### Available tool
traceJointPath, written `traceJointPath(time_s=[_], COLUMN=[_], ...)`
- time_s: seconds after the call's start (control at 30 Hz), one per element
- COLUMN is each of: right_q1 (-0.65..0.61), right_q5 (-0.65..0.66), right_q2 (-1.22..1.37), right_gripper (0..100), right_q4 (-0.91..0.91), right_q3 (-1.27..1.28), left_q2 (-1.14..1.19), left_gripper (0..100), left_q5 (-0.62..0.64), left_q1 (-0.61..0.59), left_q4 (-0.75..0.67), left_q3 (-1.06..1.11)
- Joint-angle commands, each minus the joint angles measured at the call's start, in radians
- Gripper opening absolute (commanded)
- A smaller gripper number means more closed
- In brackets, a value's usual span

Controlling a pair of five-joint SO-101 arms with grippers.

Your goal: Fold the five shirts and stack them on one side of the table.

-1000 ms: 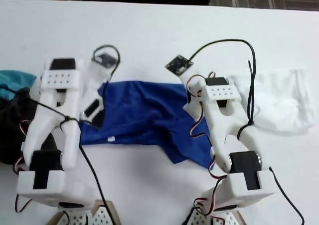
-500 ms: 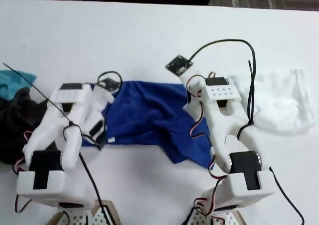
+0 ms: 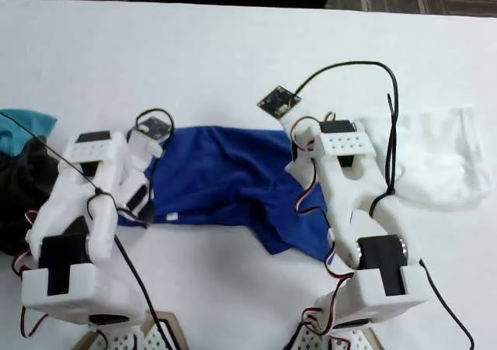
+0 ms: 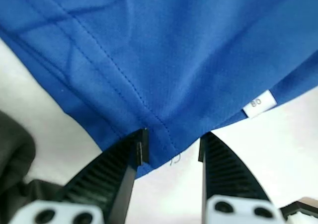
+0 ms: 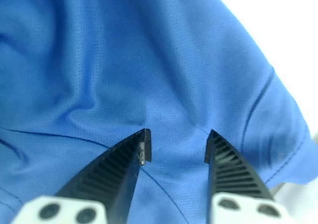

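The high camera looks steeply down over the table from the arms' edge, with both bases nearest the lens. Each wrist camera looks along its own gripper, very close above the blue shirt, which all three views share. The left gripper frames the hem, and the right gripper frames creased cloth.

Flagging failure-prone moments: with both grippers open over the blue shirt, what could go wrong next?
The left gripper straddles only the hem edge of the blue shirt, so a close might slip off. The right gripper sits over creased fabric and may pinch a wrinkle, skewing the fold. The black shirt near the left gripper could get dragged.
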Motion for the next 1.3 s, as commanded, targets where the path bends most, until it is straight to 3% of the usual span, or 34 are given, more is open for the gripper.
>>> traceJointPath(time_s=[0.0, 0.17, 0.53, 0.73, 1.0, 1.27], right_q1=[-0.004, -0.004, -0.002, -0.002, -0.004, -0.002], right_q5=[-0.011, -0.011, -0.011, -0.011, -0.011, -0.011], right_q2=[-0.064, -0.064, -0.064, -0.064, -0.064, -0.064], right_gripper=[18.4, 18.4, 18.4, 18.4, 18.4, 18.4], right_q4=[0.001, 0.001, 0.004, 0.002, 0.002, 0.004], right_q3=[-0.031, -0.031, -0.031, -0.031, -0.031, -0.031], left_q2=[-0.044, -0.041, -0.041, -0.041, -0.025, 0.215], left_gripper=[19, 19, 19, 19, 19, 19], left_q5=[-0.003, -0.006, -0.008, -0.002, -0.008, -0.008], left_q1=[-0.014, -0.011, -0.014, -0.005, -0.006, -0.008], left_q4=[0.014, 0.089, 0.087, 0.244, 0.192, 0.157], left_q3=[-0.048, -0.145, -0.153, -0.246, -0.237, -0.245])
